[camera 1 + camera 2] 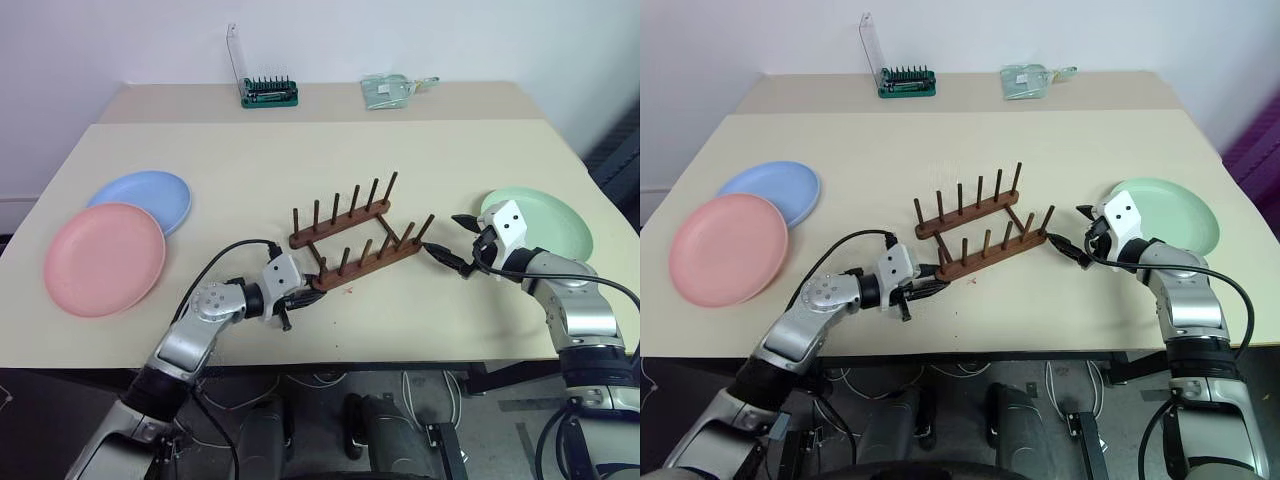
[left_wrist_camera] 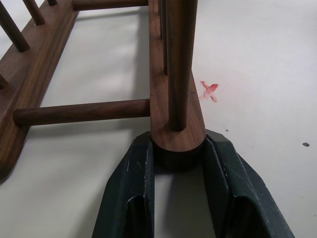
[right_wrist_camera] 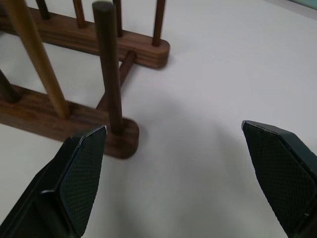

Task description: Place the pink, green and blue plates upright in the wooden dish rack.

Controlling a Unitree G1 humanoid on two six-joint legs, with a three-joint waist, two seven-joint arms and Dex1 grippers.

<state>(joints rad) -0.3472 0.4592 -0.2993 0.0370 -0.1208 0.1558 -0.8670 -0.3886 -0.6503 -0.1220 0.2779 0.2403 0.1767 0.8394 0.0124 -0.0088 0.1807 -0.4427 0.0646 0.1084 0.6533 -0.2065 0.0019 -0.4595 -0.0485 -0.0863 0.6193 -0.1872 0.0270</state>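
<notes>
The wooden dish rack (image 1: 355, 237) stands in the middle of the table with nothing between its pegs. My left gripper (image 2: 177, 144) is shut on the rounded near-left end of its front rail, one finger on each side. My right gripper (image 3: 173, 126) is open just off the front rail's right end, its fingers (image 3: 81, 171) apart from the wood. The pink plate (image 1: 104, 258) lies flat at the left, overlapping the blue plate (image 1: 145, 198) behind it. The green plate (image 1: 540, 220) lies flat at the right, behind my right gripper (image 1: 450, 238).
A green-based tool holder with a clear lid (image 1: 268, 92) and a clear packet (image 1: 392, 90) sit at the table's far edge. A small red mark (image 2: 210, 89) is on the tabletop beside the rack's front rail.
</notes>
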